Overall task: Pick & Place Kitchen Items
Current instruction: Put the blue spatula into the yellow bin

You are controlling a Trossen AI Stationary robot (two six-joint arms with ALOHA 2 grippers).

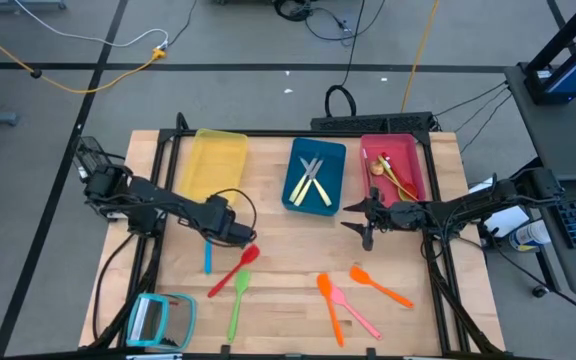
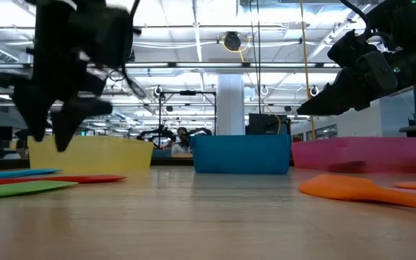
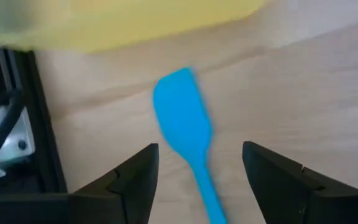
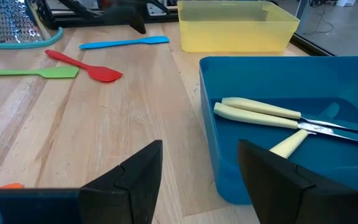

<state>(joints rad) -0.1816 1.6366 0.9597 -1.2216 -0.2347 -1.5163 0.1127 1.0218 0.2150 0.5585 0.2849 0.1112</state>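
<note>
My left gripper is open and hangs just above the blue spatula, one finger on each side of the handle, touching nothing. The spatula lies flat on the table near the yellow tray. Beside it lie a red spoon and a green spatula. An orange spatula, a pink utensil and an orange spoon lie farther right. My right gripper is open and empty, in front of the blue tray.
The blue tray holds yellow-handled knives. The red tray holds several utensils. A teal-framed flat square object lies at the near left corner. Bare wood lies between the two groups of utensils.
</note>
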